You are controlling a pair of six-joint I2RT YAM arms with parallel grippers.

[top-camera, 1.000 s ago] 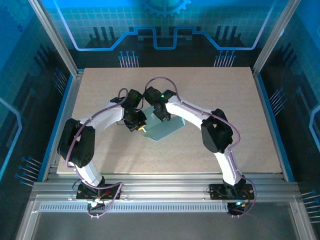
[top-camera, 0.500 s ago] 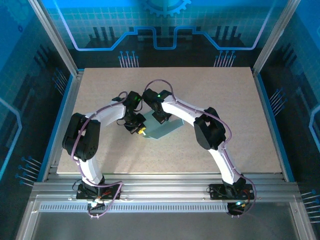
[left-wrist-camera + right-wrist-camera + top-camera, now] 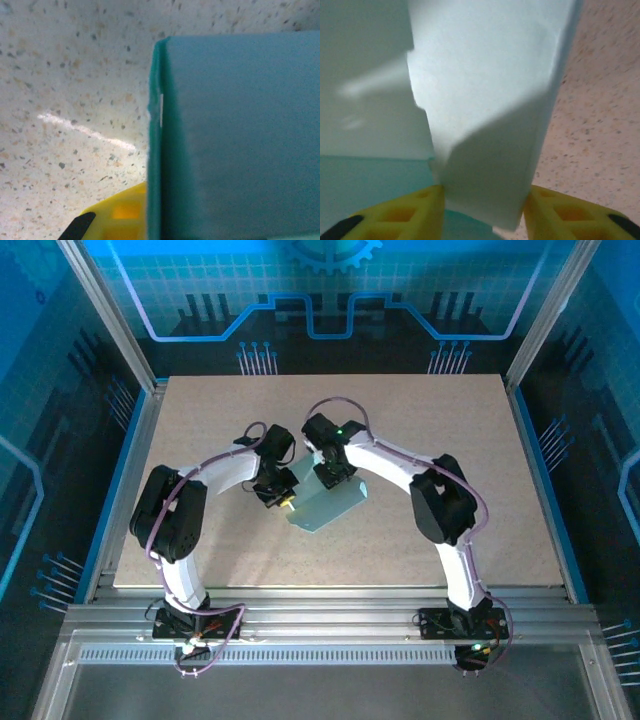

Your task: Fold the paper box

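The paper box (image 3: 322, 506), pale mint card and partly folded, lies at the middle of the table. My left gripper (image 3: 283, 501) is at its left edge. In the left wrist view one yellow finger (image 3: 112, 217) presses the outside of the box's upright wall (image 3: 155, 150); the other finger is hidden behind the card. My right gripper (image 3: 333, 478) hangs over the box's far side. Its yellow fingers (image 3: 400, 215) stand apart, the gripper (image 3: 484, 210) open around a raised pale flap (image 3: 485, 125).
The speckled beige tabletop (image 3: 450, 420) stretches bare around the box. Aluminium rails (image 3: 330, 625) run along the near edge by the arm bases, and blue panels wall the cell.
My right gripper's jaws have parted from shut to open around the flap. Both arms and the box have shifted slightly toward the near edge.
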